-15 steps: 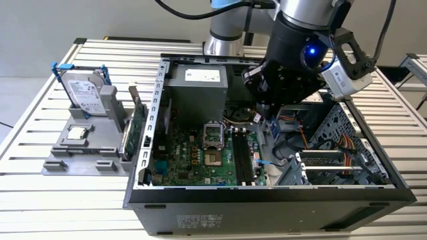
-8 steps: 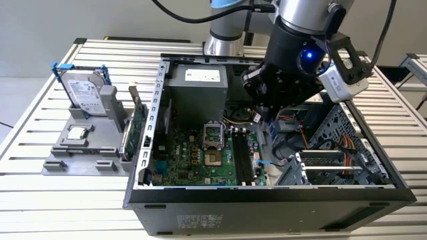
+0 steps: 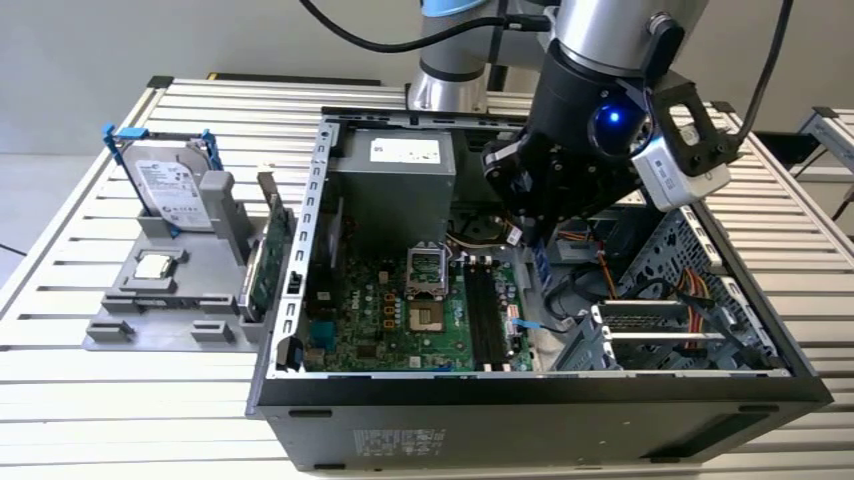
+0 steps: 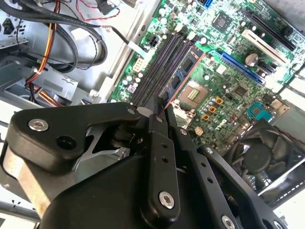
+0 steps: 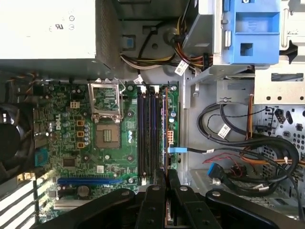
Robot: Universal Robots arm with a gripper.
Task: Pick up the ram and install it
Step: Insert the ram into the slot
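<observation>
The claw (image 4: 161,102) is clenched on the ram (image 4: 187,65) above the motherboard (image 5: 86,143). The exterior view shows the hard drive (image 3: 171,186) standing outside the case (image 3: 534,410).

A slatted silver metal tabletop (image 3: 80,200) carries everything here. Toward the exterior view's right, filling much of it, rests an open black and grey desktop computer case (image 3: 534,420) lying on its side. Just beside it, on the exterior view's left, sits a grey plastic fixture tray (image 3: 167,320). At the far edge stands the robot arm's silver round base (image 3: 447,85).
</observation>
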